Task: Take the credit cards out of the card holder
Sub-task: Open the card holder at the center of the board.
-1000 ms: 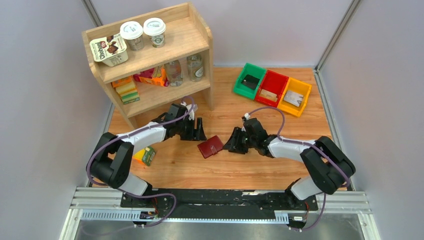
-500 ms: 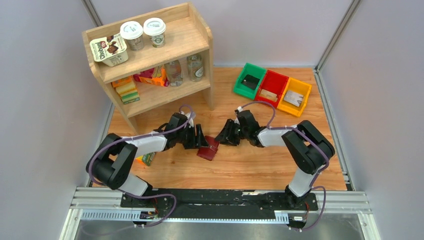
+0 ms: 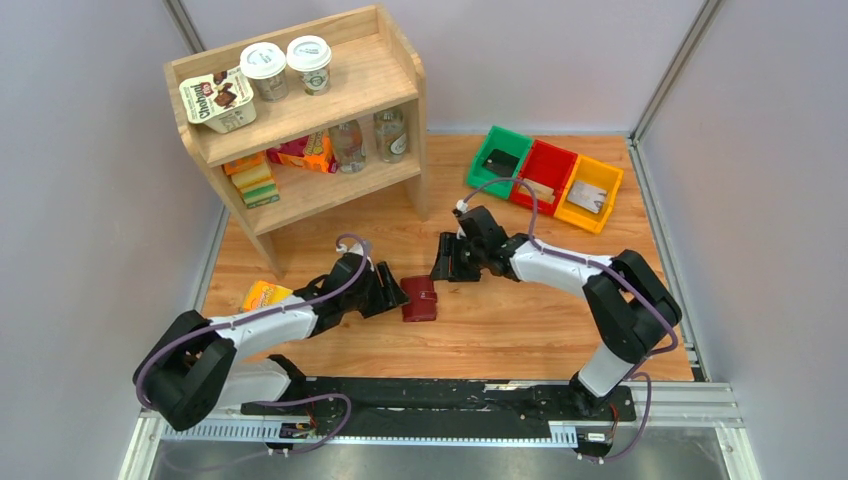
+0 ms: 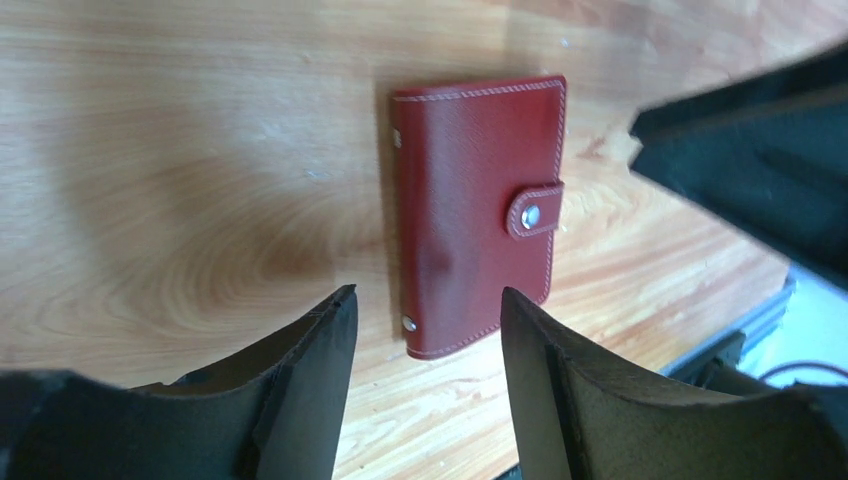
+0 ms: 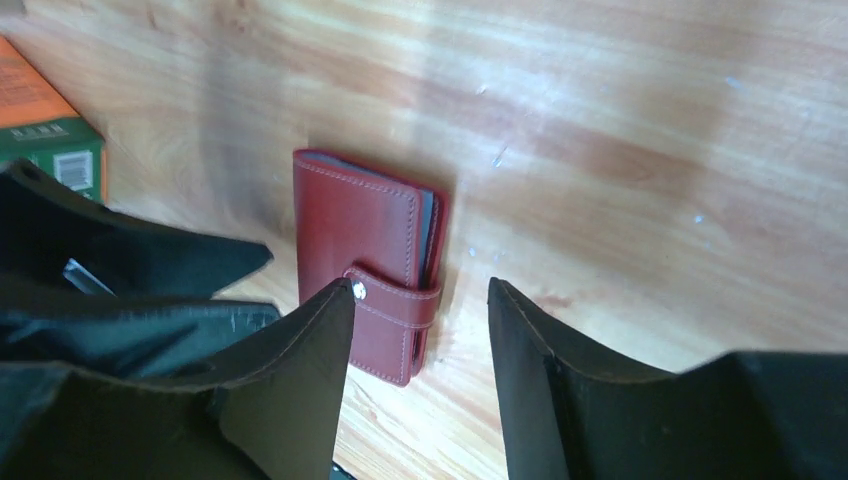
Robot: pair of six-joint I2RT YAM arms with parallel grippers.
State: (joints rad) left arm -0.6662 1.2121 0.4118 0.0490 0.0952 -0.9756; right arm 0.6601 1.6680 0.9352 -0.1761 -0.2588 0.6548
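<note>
Left wrist view first: my left gripper [image 4: 428, 300] stands with its fingers well apart and nothing between them, pointed down at the table [image 4: 180, 150]. Just past its fingertips lies the card holder [image 4: 480, 210], maroon, flat on the wood and folded shut, its snap tab [image 4: 533, 212] buttoned over the free edge. My right gripper [image 5: 420, 290] is likewise spread and empty. Through its camera I look between the fingers at the same holder from the other side, where the edges of the grey sleeves [image 5: 430, 235] show.

From the top camera the left gripper sits just beside the holder's left edge, and I cannot tell whether it touches. The right one hovers near the holder's far right corner. No credit cards show outside the holder. Further out, an orange-and-green box [image 3: 265, 296] lies by the left arm, a wooden shelf [image 3: 300, 110] stands at the far left, and three coloured bins [image 3: 545, 178] sit side by side at the far right.

I judge that I am at the opening step, with nothing taken out yet. Next I need one gripper to pin the holder to the table while the other works a fingertip under the tab and lifts it off the snap. The holder is thin and may slide, so I'd go slowly.
</note>
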